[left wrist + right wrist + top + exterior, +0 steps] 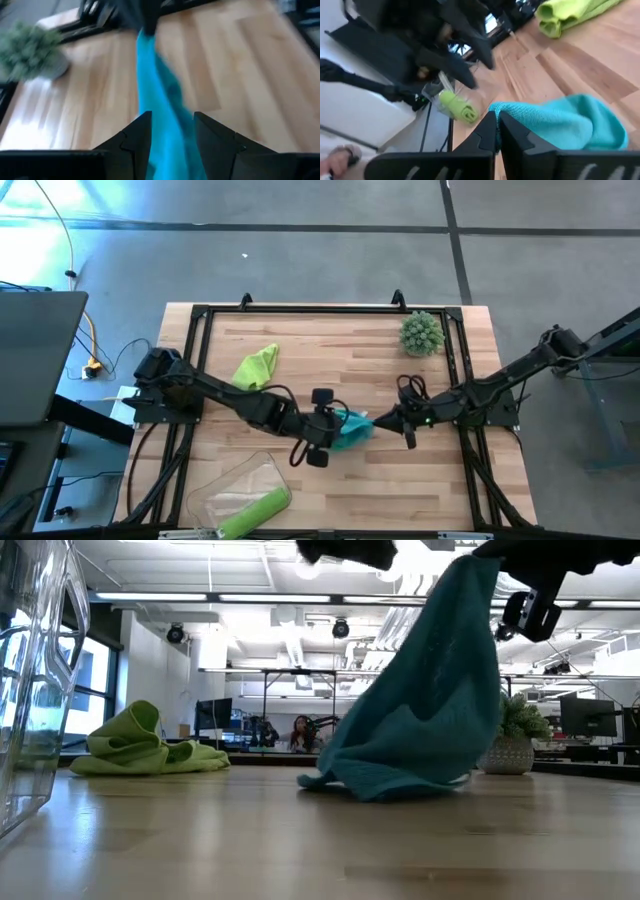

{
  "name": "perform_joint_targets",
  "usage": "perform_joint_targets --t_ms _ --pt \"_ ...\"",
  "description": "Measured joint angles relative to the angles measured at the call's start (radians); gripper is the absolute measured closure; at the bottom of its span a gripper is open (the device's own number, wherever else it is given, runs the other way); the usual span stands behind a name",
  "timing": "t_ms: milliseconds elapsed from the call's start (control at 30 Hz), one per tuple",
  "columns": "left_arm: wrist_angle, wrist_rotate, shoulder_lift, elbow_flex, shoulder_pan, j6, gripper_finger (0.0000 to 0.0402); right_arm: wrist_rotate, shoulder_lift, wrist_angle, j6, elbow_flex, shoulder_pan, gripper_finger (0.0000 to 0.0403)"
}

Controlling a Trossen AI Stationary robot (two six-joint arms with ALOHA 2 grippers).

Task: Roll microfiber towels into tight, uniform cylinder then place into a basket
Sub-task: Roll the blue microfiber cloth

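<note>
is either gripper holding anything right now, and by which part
The right gripper pinches the teal towel by its raised edge. The left gripper is open around the cloth, not gripping.

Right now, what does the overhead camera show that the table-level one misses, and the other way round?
Only the overhead view shows the clear basket laid out whole near the table's front edge with a rolled green towel inside, and both arms meeting at mid-table: the left tool open, the right tool shut on the teal towel.

Only the table-level view shows that towel hanging from above, its lower end resting on the wood, plus the room behind.

Both show the teal towel, the crumpled green towel and the potted plant.
</note>
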Motion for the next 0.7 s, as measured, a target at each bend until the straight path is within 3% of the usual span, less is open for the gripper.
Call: perform_joint_targets --t_ms 167,533,700 --pt "0.14 -0.077 0.0 -0.123 0.002 -0.079 0.0268 0.073 -0.003 0.005 0.004 0.0 0.0 0.0403" --pt "0.436 -0.086 0.0 -0.379 0.001 -0.192 0.0268 0.19 -0.003 0.005 0.007 0.0 0.0 0.0403" --pt "0.532 -0.192 0.0 -0.43 -0.004 -0.2 0.0268 0.327 -0.003 0.005 0.023 0.0 0.0 0.0403"
